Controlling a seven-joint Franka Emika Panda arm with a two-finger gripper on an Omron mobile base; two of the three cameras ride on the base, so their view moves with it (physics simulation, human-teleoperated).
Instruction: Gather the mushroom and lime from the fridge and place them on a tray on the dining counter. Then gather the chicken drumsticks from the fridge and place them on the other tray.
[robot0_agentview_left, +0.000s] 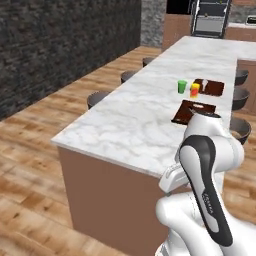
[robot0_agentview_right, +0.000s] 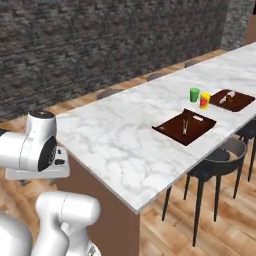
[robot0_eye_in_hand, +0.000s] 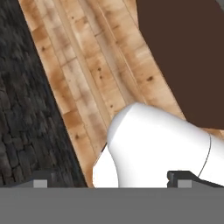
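Two dark brown trays lie on the white marble dining counter: a near tray and a far tray. Each carries a few small pieces, too small to name. I cannot make out the mushroom, lime or chicken drumsticks, and the fridge stands open beyond the far end of the counter. My arm is folded close to the base, well short of the trays. My gripper is open with nothing between its fingers. It points down at the wooden floor beside the counter's brown side.
A green cup and a yellow cup stand between the trays. Dark stools line both long sides of the counter. A dark stone wall runs along the left.
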